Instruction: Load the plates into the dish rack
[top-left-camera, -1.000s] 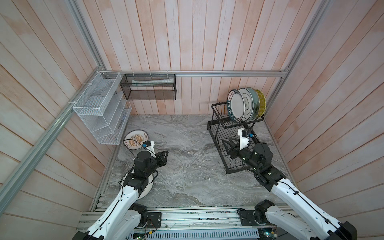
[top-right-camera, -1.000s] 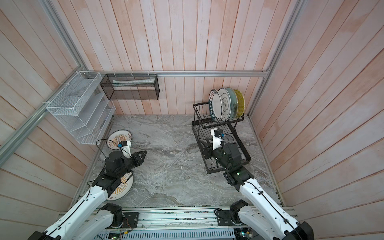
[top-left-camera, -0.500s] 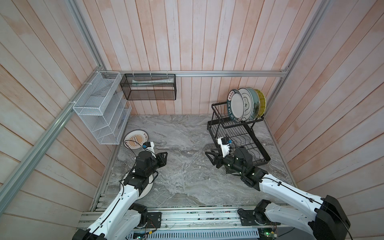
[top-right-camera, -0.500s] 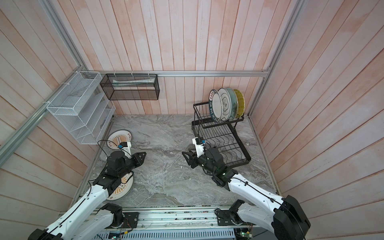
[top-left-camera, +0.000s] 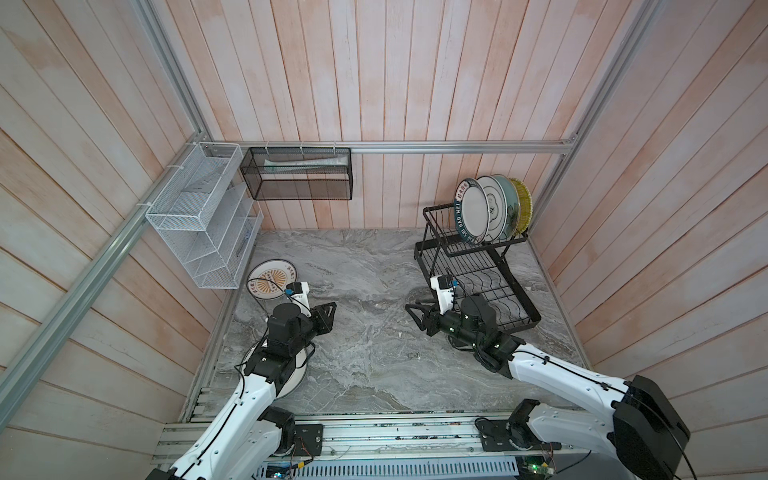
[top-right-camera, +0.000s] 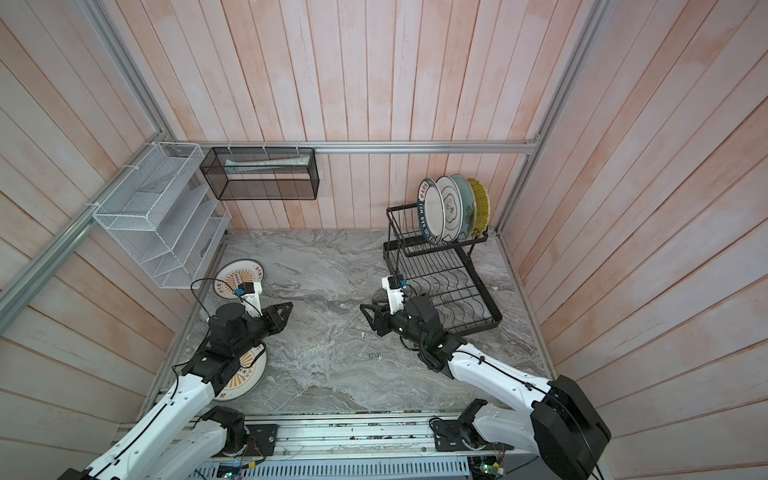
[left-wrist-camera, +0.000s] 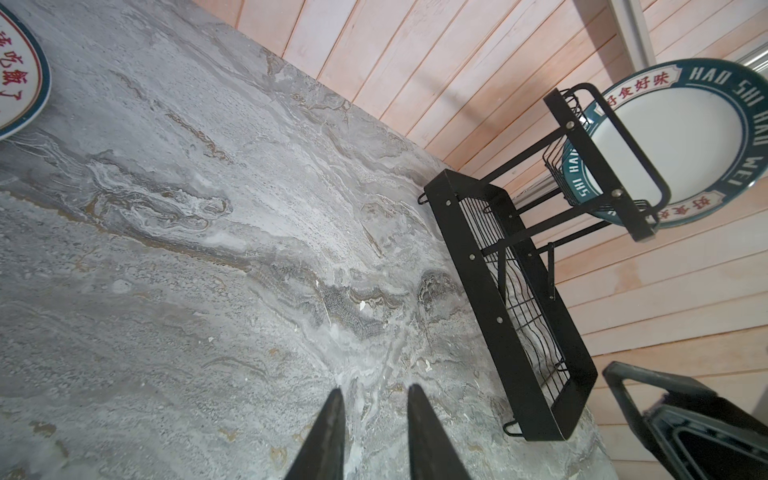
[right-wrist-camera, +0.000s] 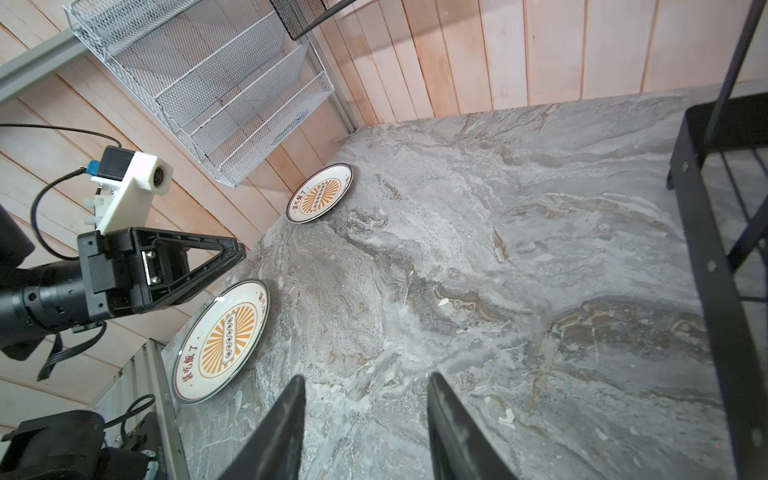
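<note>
1. At the far right corner of the table (top-left-camera: 365, 357): dish rack (top-left-camera: 478, 278), four plates upright in its upper basket, left to right lettered-rim plate (top-left-camera: 471, 212), dark-ring plate (top-left-camera: 494, 203), teal plate (top-left-camera: 509, 205), yellow plate (top-left-camera: 523, 203).
2. Flat on the marble along the left edge: far sunburst plate (top-left-camera: 272, 280) beside the white mesh shelf (top-left-camera: 199, 232), near sunburst plate (top-right-camera: 245, 376) partly under the left arm (top-right-camera: 178, 399).
3. Left gripper (left-wrist-camera: 374, 399) over bare marble, jaws a little apart, nothing between.
4. Right gripper (right-wrist-camera: 365, 382) beside the rack's lower tray, jaws wider apart, empty.
</note>
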